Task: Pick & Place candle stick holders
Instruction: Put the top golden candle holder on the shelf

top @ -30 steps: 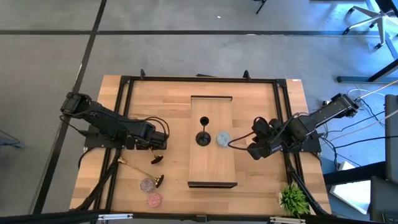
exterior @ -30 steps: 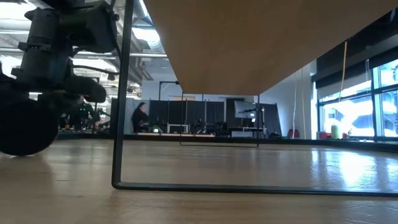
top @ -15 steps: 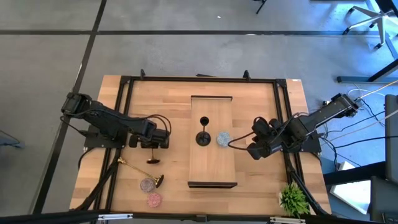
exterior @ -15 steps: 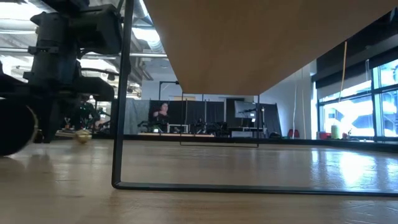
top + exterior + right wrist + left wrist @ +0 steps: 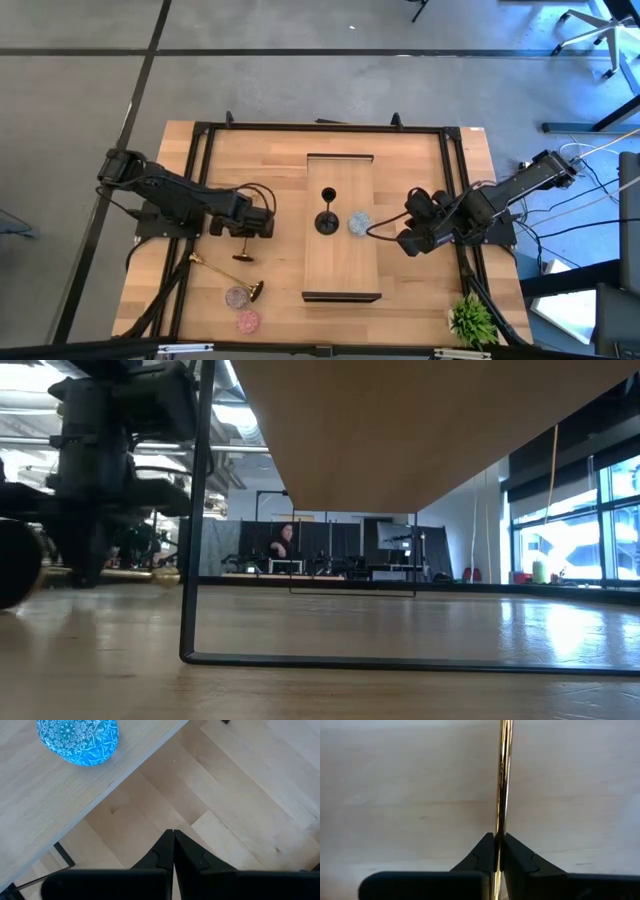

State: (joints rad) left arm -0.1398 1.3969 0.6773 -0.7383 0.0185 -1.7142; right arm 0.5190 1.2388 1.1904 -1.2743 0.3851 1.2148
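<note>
Risk, judged: thin gold holder [image 5: 502, 785] pinched only at stem by left gripper [image 5: 498, 851], fingers closed tight on it; smooth metal could swivel or slip, base dragging table [image 5: 270, 160].

Held holder: slim, shiny, left of raised shelf [image 5: 340, 270], base near side.

Right gripper [image 5: 173, 849] closed, empty, waits right of shelf, near blue holder [image 5: 77, 740].

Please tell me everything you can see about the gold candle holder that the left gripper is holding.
The gold candle holder is slim, shiny and looks like polished metal. The left gripper has its jaws shut on the thin stem, which runs straight out between them in the left wrist view. From above, its round base shows under the gripper, left of the raised wooden shelf. Whether the base touches the table cannot be told.
</note>
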